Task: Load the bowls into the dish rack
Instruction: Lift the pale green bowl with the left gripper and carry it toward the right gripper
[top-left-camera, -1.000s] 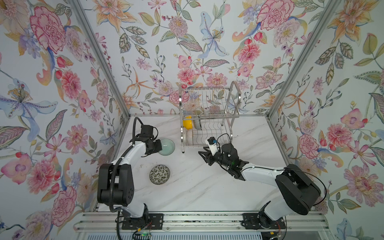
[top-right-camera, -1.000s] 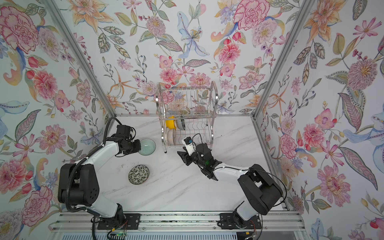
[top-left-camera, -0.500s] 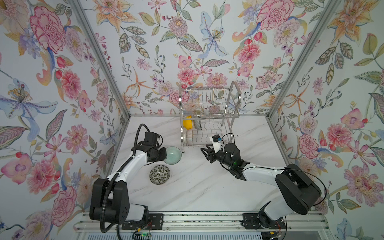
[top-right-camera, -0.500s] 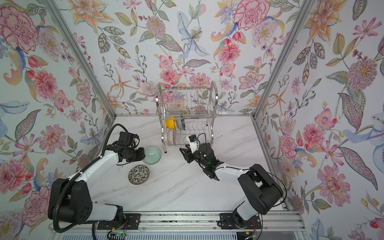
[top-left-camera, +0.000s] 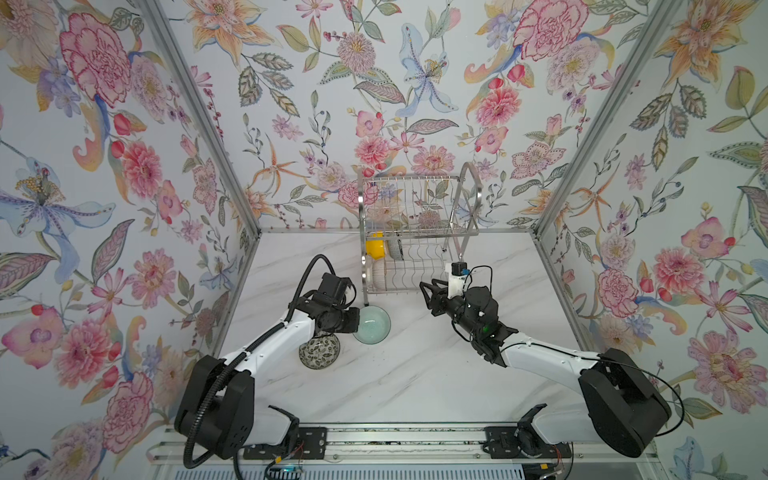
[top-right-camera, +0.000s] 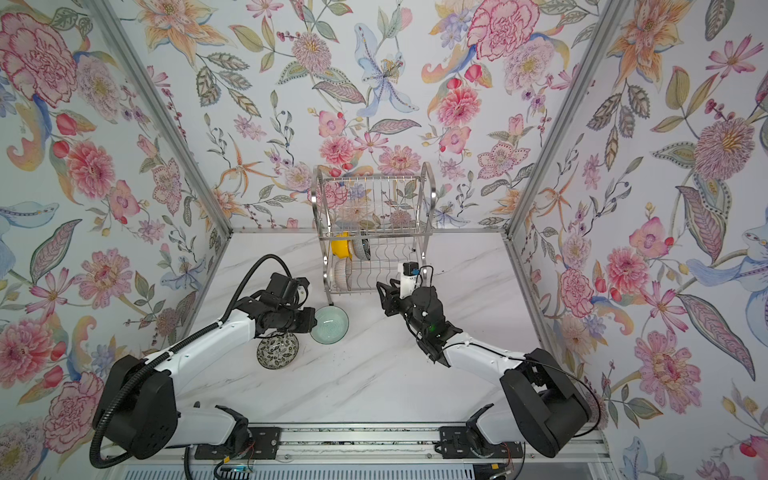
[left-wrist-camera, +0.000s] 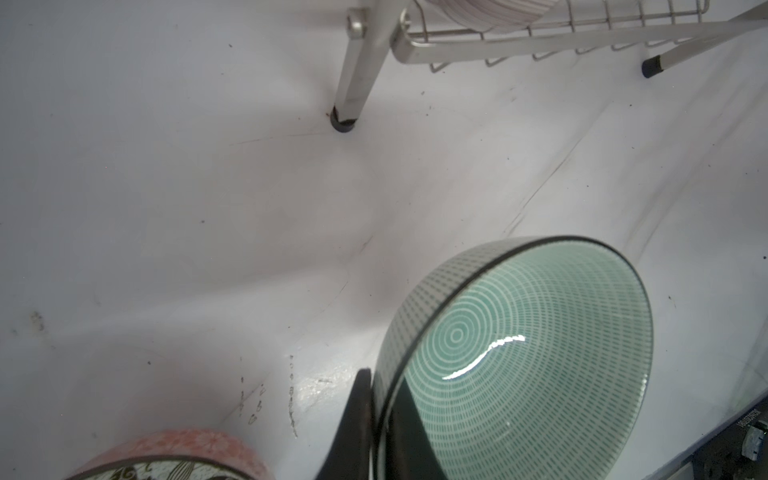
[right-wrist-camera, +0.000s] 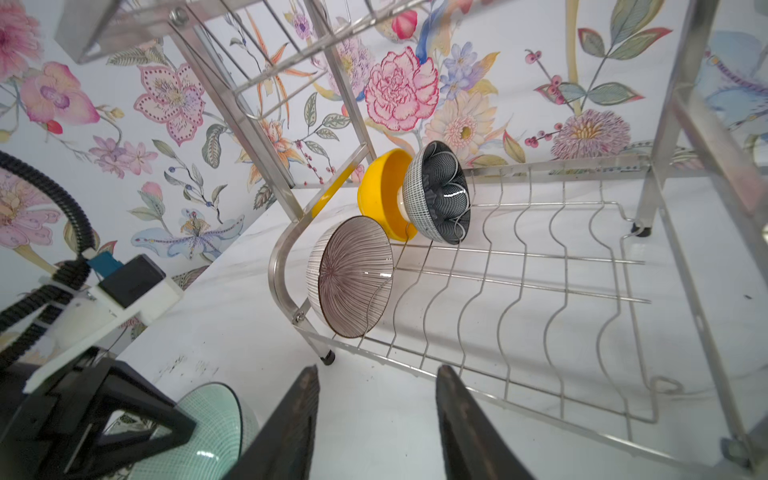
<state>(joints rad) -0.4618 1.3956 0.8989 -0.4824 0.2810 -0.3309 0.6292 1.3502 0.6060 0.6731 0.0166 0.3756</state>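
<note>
Pinches rim of tilted pale green bowl (top-left-camera: 372, 325) in closed left end effector (left-wrist-camera: 380, 432), just in front of dish rack (top-left-camera: 467, 183) front-left leg. Holds right end effector (right-wrist-camera: 377, 376) partly open, gripping nothing, before lower tier (right-wrist-camera: 523, 254). Shows yellow bowl (right-wrist-camera: 380, 195), navy bowl (right-wrist-camera: 440, 195), pink ribbed bowl (right-wrist-camera: 353, 276) on edge there; speckled bowl (top-left-camera: 319, 352) on tabletop (top-left-camera: 415, 374) mid-left.

speckled bowl (top-left-camera: 321, 353) half hidden under left arm (top-left-camera: 270, 345), ribbed bowl (left-wrist-camera: 490, 10) cut by edge

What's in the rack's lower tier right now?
Three bowls stand on edge at one end of the rack: yellow, navy, ribbed. The remaining slots are bare. Navy covers part of yellow's inside.
</note>
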